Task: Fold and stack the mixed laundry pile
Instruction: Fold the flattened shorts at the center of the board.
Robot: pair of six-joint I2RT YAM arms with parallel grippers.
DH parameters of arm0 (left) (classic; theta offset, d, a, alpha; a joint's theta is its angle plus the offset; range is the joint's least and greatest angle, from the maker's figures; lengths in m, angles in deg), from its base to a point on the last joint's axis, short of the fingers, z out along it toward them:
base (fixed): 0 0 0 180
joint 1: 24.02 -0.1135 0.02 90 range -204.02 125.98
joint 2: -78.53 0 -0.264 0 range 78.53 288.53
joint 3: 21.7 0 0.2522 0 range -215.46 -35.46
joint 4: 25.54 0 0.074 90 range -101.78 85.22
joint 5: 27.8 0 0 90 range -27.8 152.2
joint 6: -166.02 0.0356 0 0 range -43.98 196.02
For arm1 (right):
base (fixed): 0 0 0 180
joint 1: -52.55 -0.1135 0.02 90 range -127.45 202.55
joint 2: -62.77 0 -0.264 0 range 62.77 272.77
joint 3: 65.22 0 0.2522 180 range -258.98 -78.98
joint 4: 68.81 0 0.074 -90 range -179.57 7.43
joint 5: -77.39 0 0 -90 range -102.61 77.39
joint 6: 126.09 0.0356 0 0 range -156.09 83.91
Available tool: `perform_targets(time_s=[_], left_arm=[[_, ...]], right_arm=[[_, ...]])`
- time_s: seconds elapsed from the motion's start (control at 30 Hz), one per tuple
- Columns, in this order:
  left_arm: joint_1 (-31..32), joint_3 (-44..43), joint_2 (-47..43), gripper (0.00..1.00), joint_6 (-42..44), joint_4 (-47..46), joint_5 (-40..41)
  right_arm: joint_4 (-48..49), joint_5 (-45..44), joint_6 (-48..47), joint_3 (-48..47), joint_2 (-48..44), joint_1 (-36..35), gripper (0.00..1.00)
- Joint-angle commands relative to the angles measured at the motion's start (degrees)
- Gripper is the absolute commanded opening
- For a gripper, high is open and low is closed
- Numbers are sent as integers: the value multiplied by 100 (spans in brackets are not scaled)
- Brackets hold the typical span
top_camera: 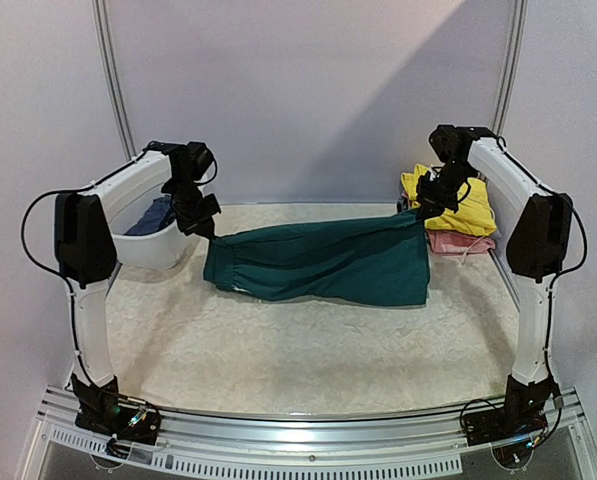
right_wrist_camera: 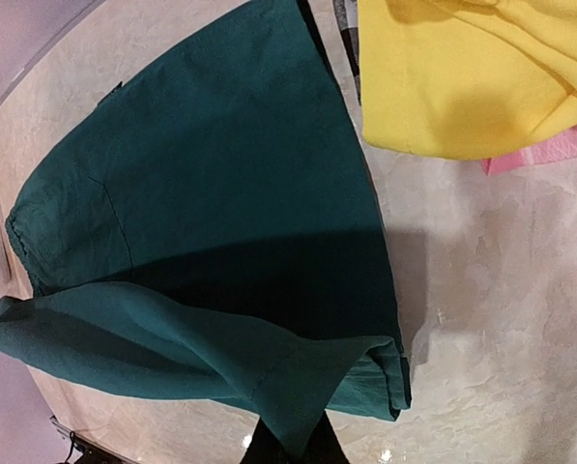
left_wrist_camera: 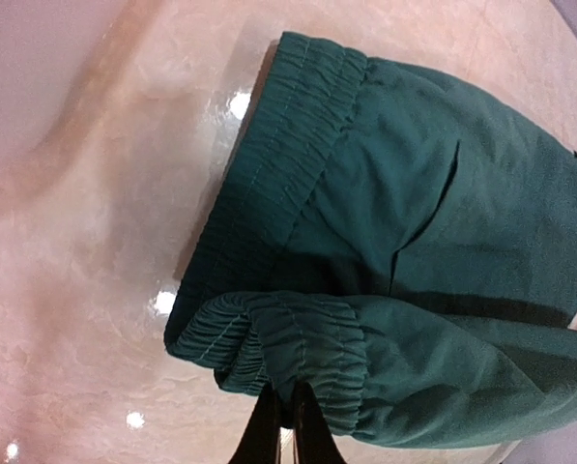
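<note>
The dark teal shorts (top_camera: 323, 262) hang stretched between both grippers over the far half of the table, their lower edge resting on it. My left gripper (top_camera: 203, 225) is shut on the elastic waistband (left_wrist_camera: 307, 353) at the left end. My right gripper (top_camera: 425, 207) is shut on a hem corner (right_wrist_camera: 312, 406) at the right end. In the left wrist view the shorts (left_wrist_camera: 414, 222) show a folded-over waistband; in the right wrist view the shorts (right_wrist_camera: 211, 174) lie spread below the lifted edge. A thin pale cord shows on the pink garment at the back right. A dark blue garment (top_camera: 156, 215) lies in the white tub (top_camera: 158, 248).
A folded yellow garment (top_camera: 458, 205) lies on a pink one (top_camera: 460, 242) at the back right; both show in the right wrist view, yellow (right_wrist_camera: 462, 77) and pink (right_wrist_camera: 549, 150). The tub stands back left. The tabletop (top_camera: 308, 350) is pale marbled.
</note>
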Motion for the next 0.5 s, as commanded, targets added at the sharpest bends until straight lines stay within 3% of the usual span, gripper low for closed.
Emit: perform_targets(time_s=[0.0, 0.47], left_arm=[[-208, -548, 516, 0, 31, 35, -22], [-315, -1341, 1679, 0, -552, -965, -344]], right_arm=[[297, 306, -257, -223, 415, 80, 0], [1480, 457, -208, -484, 1308, 200, 0]])
